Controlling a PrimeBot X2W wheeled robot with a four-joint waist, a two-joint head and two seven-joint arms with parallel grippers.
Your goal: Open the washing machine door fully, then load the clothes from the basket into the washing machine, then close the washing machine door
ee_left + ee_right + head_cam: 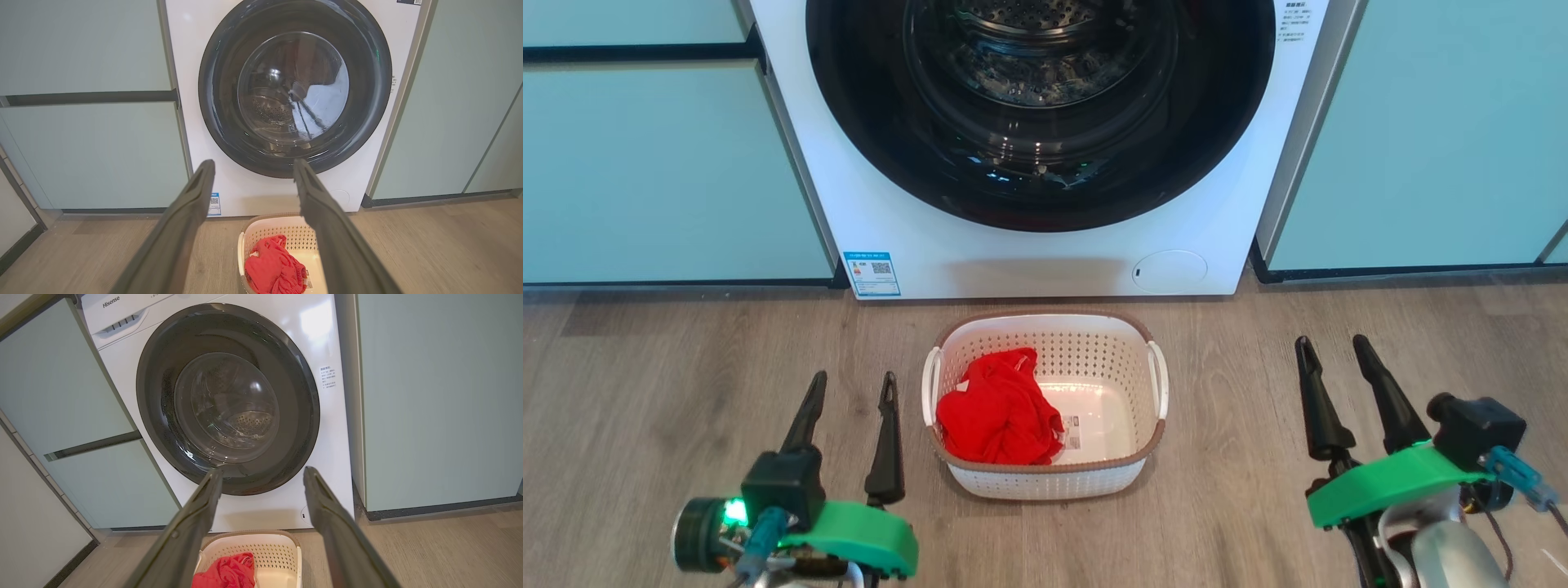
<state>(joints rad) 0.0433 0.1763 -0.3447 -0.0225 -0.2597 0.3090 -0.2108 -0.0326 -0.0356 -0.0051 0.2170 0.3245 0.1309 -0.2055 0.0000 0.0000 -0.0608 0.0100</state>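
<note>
The white washing machine stands straight ahead with its round black-rimmed door shut flat against the front. Both wrist views take in the door and its glass bowl. On the floor in front sits the white basket, and the red clothes lie in its left half. Left of the basket my left gripper is open and holds nothing. My right gripper is open to the basket's right, also holding nothing.
Pale teal cabinets flank the machine on both sides. A blue sticker and a round flap mark the machine's base. Wood floor surrounds the basket.
</note>
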